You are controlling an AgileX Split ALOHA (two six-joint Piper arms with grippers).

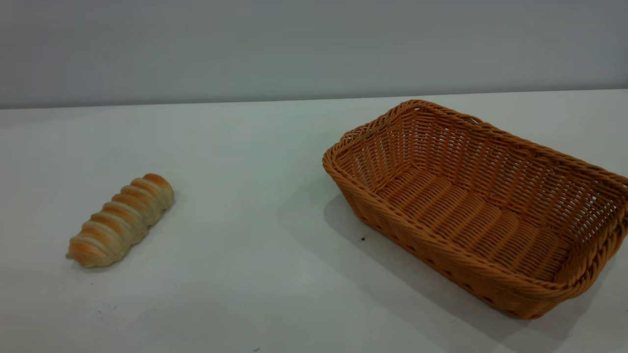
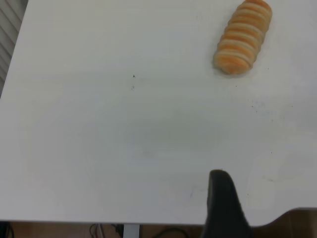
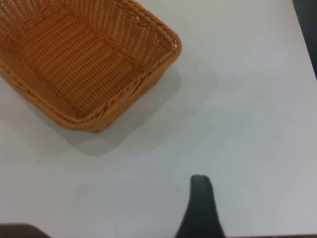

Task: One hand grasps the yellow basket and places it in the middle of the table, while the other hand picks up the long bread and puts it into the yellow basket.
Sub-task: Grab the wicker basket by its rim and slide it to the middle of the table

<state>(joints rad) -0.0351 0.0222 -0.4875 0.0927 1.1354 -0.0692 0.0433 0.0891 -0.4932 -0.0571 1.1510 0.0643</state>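
The long bread [image 1: 120, 220] lies on the left of the white table [image 1: 255, 162], its spiral ridges running diagonally. The yellow basket [image 1: 431, 262] stands empty on the right, partly past the exterior view's right edge. Neither gripper shows in the exterior view. In the left wrist view a black part of my left gripper [image 2: 222, 198] hangs over the table's near edge, well apart from the bread [image 2: 242, 37]. In the right wrist view a black part of my right gripper [image 3: 200, 198] is over bare table, well apart from the basket's corner [image 3: 163, 62].
A grey wall stands behind the table. The table's edge [image 2: 148, 221] shows in the left wrist view with floor and cables beyond it. A few tiny dark specks [image 1: 363, 239] mark the tabletop.
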